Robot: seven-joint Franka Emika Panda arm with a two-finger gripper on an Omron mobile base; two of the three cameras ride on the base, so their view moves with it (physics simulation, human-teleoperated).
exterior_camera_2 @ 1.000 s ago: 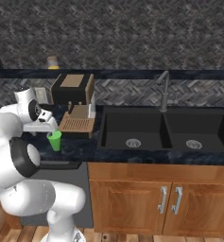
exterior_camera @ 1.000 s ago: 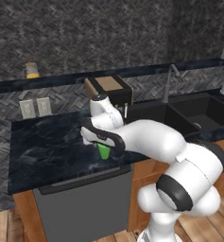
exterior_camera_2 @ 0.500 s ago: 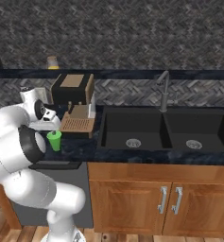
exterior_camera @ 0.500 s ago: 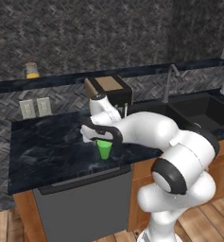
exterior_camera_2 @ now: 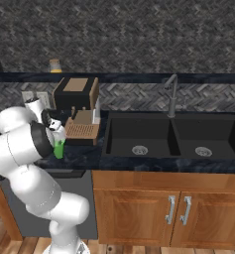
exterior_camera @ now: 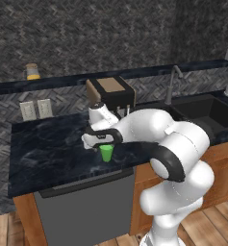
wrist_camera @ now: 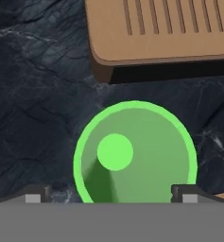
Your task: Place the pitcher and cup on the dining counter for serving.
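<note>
Bright green plastic sits right below my hand [exterior_camera: 102, 142]: the cup [exterior_camera: 106, 153] stands upright on the dark marbled tabletop [exterior_camera: 48, 151], close to its front edge. My hand hangs just above the cup's rim with its fingers spread wide, the left tip outside the cup, the right one over its rim, and neither pressing on it. Looking straight down from my hand, I see into the open mouth of the cup [wrist_camera: 135, 153], with its round, paler base near the middle and my two dark fingertips [wrist_camera: 34, 194] at the bottom of my view.

Just beyond the cup is the slatted tan tray of a brown boxy coffee machine [exterior_camera_2: 77, 101], which stands against the herringbone back wall. Farther right along the same tabletop is a black double sink [exterior_camera_2: 171, 136] with a curved faucet [exterior_camera_2: 172, 94]. On the ledge above the wall sits a small tan and yellow jar [exterior_camera: 32, 71].
</note>
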